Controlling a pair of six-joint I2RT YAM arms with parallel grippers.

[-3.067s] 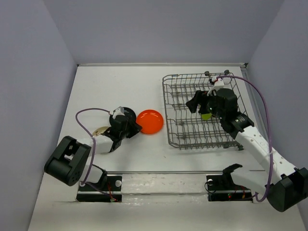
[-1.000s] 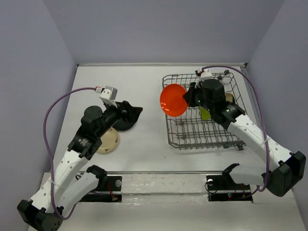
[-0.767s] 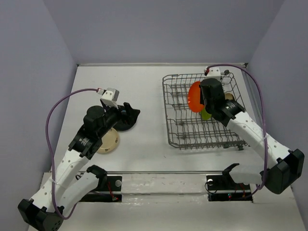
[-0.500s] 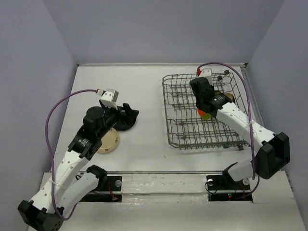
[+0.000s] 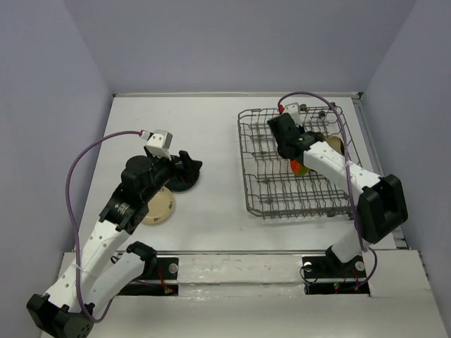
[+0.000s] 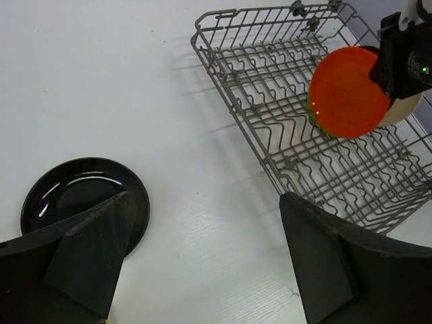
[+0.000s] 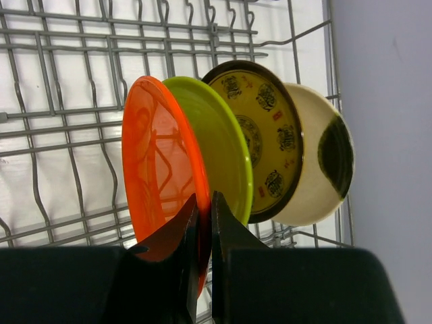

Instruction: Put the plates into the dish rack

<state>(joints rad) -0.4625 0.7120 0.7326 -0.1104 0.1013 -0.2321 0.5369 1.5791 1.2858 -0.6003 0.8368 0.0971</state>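
Note:
The orange plate (image 7: 158,182) stands on edge among the tines of the dish rack (image 7: 67,121), right against the lime green plate (image 7: 226,152). My right gripper (image 7: 206,216) is shut on the orange plate's rim. Behind the green one stands the yellow plate with dark brown rim and dark pattern (image 7: 263,131). In the top view the right gripper (image 5: 294,159) is inside the dish rack (image 5: 244,169). My left gripper (image 5: 186,169) hangs open high above the glossy black plate (image 5: 180,187), which lies flat under its left finger (image 6: 81,260). The beige plate (image 5: 158,208) lies on the table nearby.
A cream dish with a dark patch (image 7: 320,165) leans at the back of the row, near the rack's right wall. The left wrist view shows the rack (image 6: 270,101), with the orange plate (image 6: 347,91) in it, to the right of bare white table (image 6: 202,202).
The right gripper has carried the orange plate from the rack's left edge into the rack and stood it beside the green plate. The left arm has risen and opened its gripper.

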